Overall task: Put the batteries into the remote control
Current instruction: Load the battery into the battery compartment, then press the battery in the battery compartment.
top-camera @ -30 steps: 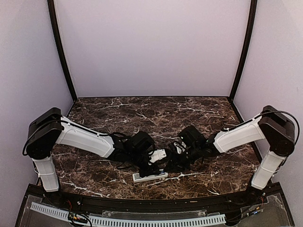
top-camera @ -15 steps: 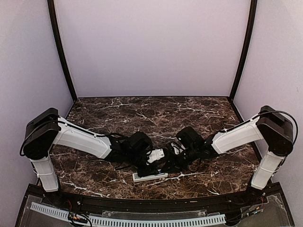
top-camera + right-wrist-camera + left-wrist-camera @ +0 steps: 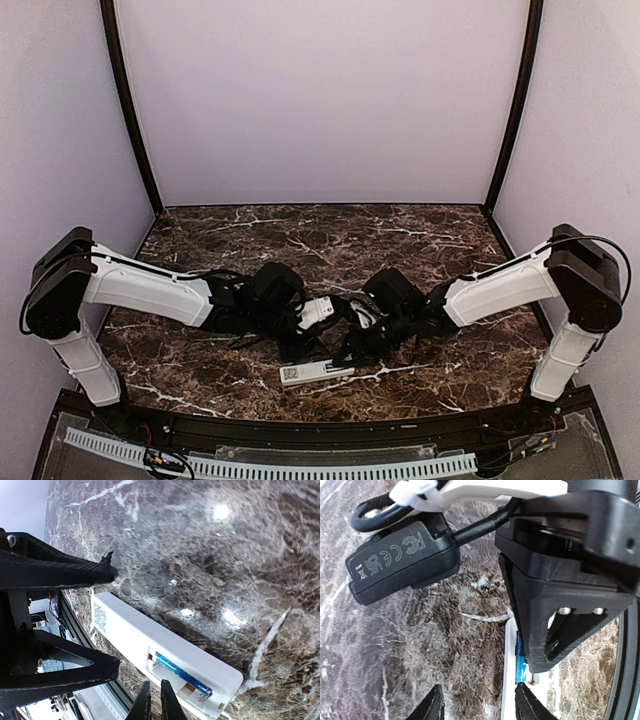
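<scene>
White plastic, the remote control (image 3: 317,372) lies back-up at 6 o'clock on the marble worktop (image 3: 300,235), one blue battery (image 3: 180,674) in its recess; a second cannot be made out. From above, both hands are too dark to tell apart. The left hand (image 3: 480,706) hovers with fingers spread, empty; the right hand (image 3: 155,704), pinched almost together, holds nothing, tips at the remote's long edge.
</scene>
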Available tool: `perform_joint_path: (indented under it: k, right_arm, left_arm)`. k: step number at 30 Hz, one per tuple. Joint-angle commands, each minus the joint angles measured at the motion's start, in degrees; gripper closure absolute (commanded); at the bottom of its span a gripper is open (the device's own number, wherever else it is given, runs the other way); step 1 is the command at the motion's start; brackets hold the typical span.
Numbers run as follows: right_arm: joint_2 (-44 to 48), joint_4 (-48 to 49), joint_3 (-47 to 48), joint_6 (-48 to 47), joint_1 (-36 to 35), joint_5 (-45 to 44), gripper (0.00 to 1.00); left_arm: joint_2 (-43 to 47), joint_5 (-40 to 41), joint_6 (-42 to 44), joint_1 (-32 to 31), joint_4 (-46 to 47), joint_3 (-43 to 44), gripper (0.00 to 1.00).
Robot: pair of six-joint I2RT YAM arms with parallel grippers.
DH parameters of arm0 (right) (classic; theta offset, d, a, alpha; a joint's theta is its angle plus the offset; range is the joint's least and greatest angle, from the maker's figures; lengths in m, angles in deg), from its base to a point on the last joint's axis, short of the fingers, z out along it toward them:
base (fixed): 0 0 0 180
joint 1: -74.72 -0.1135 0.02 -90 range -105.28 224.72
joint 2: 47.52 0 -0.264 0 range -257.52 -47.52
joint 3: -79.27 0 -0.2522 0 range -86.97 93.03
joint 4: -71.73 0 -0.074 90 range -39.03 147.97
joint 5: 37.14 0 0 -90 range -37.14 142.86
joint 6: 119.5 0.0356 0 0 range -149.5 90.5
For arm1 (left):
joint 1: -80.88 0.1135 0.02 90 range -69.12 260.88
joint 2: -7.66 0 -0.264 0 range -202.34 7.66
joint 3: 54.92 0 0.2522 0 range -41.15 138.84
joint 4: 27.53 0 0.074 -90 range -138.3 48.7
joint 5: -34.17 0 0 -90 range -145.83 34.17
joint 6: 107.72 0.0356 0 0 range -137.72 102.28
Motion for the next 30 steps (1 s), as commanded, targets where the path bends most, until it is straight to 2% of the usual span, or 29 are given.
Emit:
perform_joint_path:
  k: [1, 4, 6, 8, 9, 12, 18, 20, 24, 27, 30]
  right_arm:
    - [3.6, -2.8, 3.0, -5.7, 1.1, -0.8, 0.92]
    - [4.9, -8.8, 7.5, -14.0, 2.4, -1.3, 0.83]
    - [4.7, -15.1, 12.1, -22.6, 3.6, -1.8, 0.67]
    - [3.6, -21.9, 17.1, -32.0, 4.5, -2.9, 0.54]
    - [3.0, -25.3, 19.5, -37.2, 4.8, -3.6, 0.48]
    - [1.2, -32.6, 25.4, -53.3, 4.8, -5.3, 0.38]
    - [-0.9, -38.0, 26.9, -83.2, 3.9, -0.7, 0.34]
    - [-2.6, -40.4, 28.2, -88.9, 2.9, -1.4, 0.34]
    - [-8.3, -45.4, 32.1, -93.3, 1.8, -4.7, 0.38]
    - [-11.1, -46.1, 33.5, -93.3, 1.4, -5.5, 0.48]
    - [-11.4, -45.2, 33.2, -93.2, 1.1, -3.8, 0.49]
  left_arm:
    - [4.8, 0.3, -1.5, 0.7, -2.4, -1.8, 0.53]
    - [8.8, 3.5, -4.1, 1.9, -2.8, -2.4, 0.51]
    - [12.5, 5.9, -7.1, 3.6, -2.8, -3.4, 0.44]
    - [17.1, 8.5, -11.4, 5.6, -2.1, -5.1, 0.36]
    - [20.5, 10.5, -12.4, 6.6, -1.9, -6.5, 0.29]
    - [27.0, 15.4, -15.6, 8.1, -1.6, -9.5, 0.17]
    - [36.3, 22.3, -16.7, 9.5, -1.7, -14.7, 0.11]
    - [37.3, 23.3, -15.9, 9.5, -1.9, -15.1, 0.1]
    - [36.6, 24.3, -15.1, 9.6, -2.6, -14.2, 0.1]
    - [35.6, 24.5, -15.0, 9.6, -2.9, -13.5, 0.1]
    - [35.4, 24.3, -14.7, 9.6, -2.8, -13.5, 0.1]
